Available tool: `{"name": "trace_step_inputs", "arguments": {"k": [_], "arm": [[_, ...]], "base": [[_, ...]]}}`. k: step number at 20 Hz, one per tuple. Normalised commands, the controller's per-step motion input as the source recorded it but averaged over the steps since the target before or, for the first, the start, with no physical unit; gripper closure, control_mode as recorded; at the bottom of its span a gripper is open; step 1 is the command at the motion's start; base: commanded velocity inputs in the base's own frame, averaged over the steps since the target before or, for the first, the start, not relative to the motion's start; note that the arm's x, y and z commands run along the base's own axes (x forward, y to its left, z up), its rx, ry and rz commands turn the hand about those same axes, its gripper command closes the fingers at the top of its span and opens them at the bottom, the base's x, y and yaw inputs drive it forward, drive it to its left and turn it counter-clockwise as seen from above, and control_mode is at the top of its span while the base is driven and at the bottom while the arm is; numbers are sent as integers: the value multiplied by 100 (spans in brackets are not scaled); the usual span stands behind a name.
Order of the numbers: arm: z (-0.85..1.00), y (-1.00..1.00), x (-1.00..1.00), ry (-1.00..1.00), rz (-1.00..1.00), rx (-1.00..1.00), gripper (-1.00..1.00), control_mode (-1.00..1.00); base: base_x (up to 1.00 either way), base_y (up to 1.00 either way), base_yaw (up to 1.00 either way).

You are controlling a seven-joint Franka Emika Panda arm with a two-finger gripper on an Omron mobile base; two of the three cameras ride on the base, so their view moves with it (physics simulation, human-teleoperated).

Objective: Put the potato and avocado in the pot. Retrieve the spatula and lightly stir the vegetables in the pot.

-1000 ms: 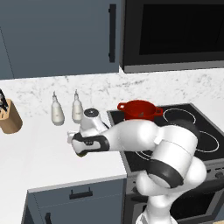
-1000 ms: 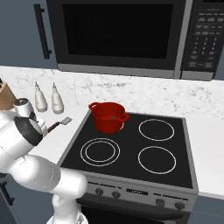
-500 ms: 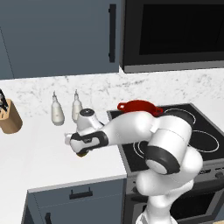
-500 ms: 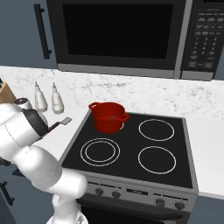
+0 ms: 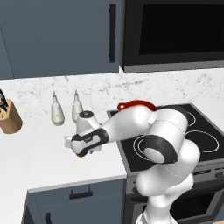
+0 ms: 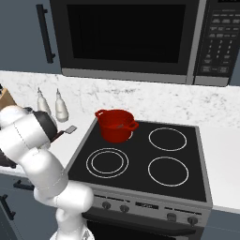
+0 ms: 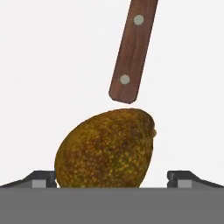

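Straddling the roundish ochre, brown-speckled avocado (image 7: pixel 106 148) on the white worktop (image 7: pixel 48 65), the tool (image 7: pixel 112 179) stands fully open, holding nothing. Dark reddish-brown wooden spatula handle (image 7: pixel 132 48) lies just beyond at twelve o'clock: closing off-centre could nudge it or roll the avocado.

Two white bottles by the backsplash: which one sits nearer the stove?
The right-hand bottle, nearer the stove. The other bottle stands on its far side, toward the knife block.
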Motion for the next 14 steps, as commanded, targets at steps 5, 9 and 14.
{"name": "trace_step_inputs", "arguments": {"k": [5, 9, 14], "arm": [[-21, 0, 0, 0, 0, 0, -100, -100], [-30, 4, 1, 0, 0, 0, 100, -100], [-3, -6, -6, -3, 0, 0, 100, -100]], "base": [[0, 0, 0], [0, 0, 0], [0, 0, 0]]}}
